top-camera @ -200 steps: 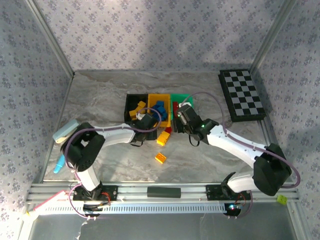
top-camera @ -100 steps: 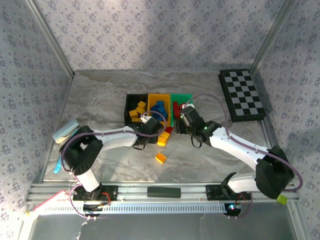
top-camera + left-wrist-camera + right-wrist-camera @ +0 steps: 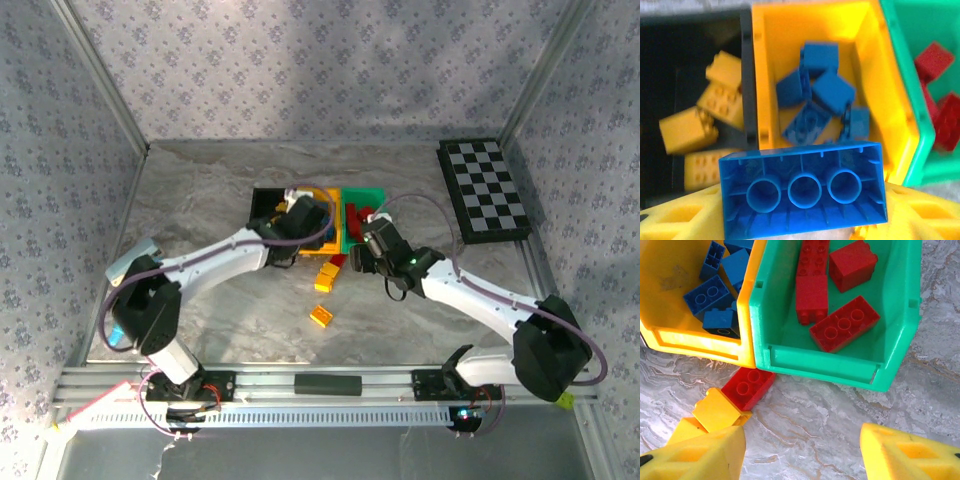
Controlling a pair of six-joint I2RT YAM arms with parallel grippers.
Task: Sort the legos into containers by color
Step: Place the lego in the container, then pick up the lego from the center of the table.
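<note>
My left gripper (image 3: 802, 200) is shut on a long blue lego (image 3: 805, 187), its hollow underside toward the camera, above the near edge of the yellow container (image 3: 815, 12); from above it (image 3: 300, 218) hangs over that bin. Several blue legos (image 3: 812, 100) lie inside. The black container (image 3: 747, 75) holds yellow legos (image 3: 687, 130). My right gripper (image 3: 802, 450) stands open over bare table just in front of the green container (image 3: 840, 367), which holds red legos (image 3: 844, 330). A red lego (image 3: 747, 386) and a yellow lego (image 3: 716, 410) lie beside its left finger (image 3: 705, 452).
Another yellow lego (image 3: 320, 316) lies alone on the table nearer the arm bases. The chequered board (image 3: 484, 190) lies at the far right. The three bins (image 3: 365, 198) stand side by side mid-table, enclosed by patterned walls.
My left gripper has risen from the table in front of the bins, carrying the blue lego back over the yellow container. The right gripper has edged slightly nearer and stays open.
</note>
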